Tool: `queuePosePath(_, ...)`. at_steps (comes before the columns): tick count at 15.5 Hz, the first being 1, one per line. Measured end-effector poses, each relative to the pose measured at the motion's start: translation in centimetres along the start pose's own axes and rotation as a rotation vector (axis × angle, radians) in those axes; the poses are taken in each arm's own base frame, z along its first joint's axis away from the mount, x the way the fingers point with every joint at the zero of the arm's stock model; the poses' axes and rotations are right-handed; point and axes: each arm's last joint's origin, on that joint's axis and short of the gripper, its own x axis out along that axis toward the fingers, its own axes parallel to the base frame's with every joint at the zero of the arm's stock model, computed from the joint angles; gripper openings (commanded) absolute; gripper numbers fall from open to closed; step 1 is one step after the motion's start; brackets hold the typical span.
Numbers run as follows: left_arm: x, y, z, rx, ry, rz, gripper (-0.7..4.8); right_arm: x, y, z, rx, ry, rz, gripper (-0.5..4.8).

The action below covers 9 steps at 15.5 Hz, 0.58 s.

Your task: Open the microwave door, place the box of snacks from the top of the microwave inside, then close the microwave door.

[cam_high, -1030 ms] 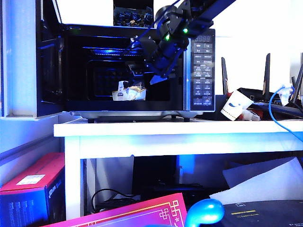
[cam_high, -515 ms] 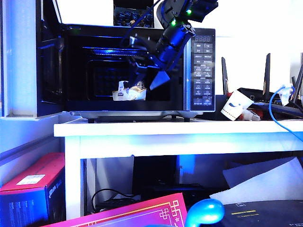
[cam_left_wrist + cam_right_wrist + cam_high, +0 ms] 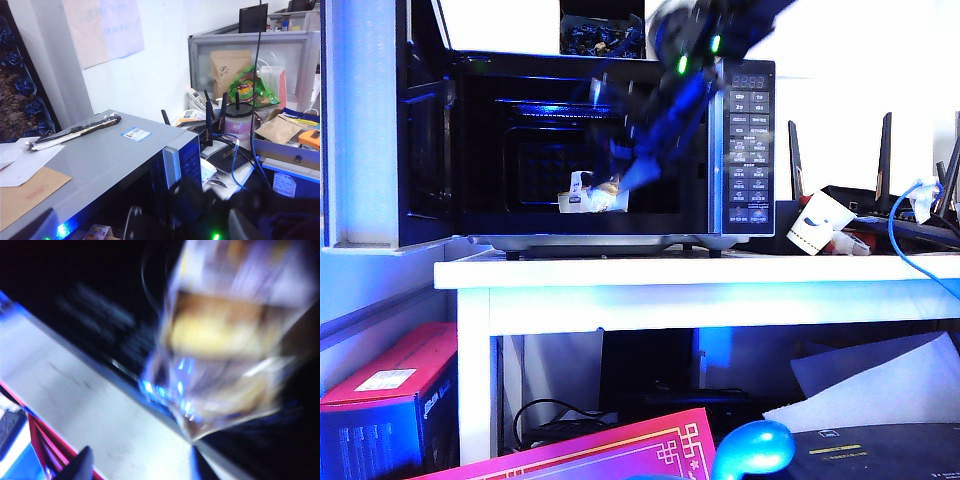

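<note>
The microwave (image 3: 620,140) stands on the white table with the microwave door (image 3: 425,150) swung open to the left. The box of snacks (image 3: 592,197) lies on the cavity floor; it also shows large and blurred in the right wrist view (image 3: 225,340) and as a sliver in the left wrist view (image 3: 97,232). My right gripper (image 3: 635,172) hangs blurred in front of the cavity, just right of the box; its fingers stand apart (image 3: 140,467) with nothing between them. My left gripper (image 3: 142,230) is open above the microwave's top.
The button panel (image 3: 748,150) is right of the cavity. A black frame of blue roses (image 3: 602,35) and papers (image 3: 25,190) lie on the microwave's top. A paper cup (image 3: 820,222) and a router (image 3: 860,200) sit on the table (image 3: 700,270).
My right arm has tilted its wrist and its gripper has swung slightly down and left toward the box, now motion-blurred. The box and the door have not moved.
</note>
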Motion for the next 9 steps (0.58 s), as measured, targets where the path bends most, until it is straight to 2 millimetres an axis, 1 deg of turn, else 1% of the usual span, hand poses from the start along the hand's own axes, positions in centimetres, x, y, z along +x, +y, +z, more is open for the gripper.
queuePosePath(1,0.0,0.0,0.0,0.000,0.000,0.000,4.79,1.0,-0.1,-0.8,0.012,0.022,0.004,2.60)
queuePosePath(3,0.0,0.0,0.0,0.000,0.000,0.000,4.79,2.8,-0.4,-2.0,0.027,0.011,0.005,2.60)
queuePosePath(4,0.0,0.0,0.0,0.000,0.000,0.000,4.79,3.3,-0.4,-2.3,0.039,0.007,0.010,2.60)
queuePosePath(6,0.0,0.0,0.0,-0.001,0.002,0.000,4.79,3.9,-0.2,-2.4,0.056,-0.022,0.026,2.60)
queuePosePath(9,0.0,0.0,0.0,-0.001,0.003,0.001,4.79,3.5,-0.2,-2.1,0.069,-0.019,0.025,2.60)
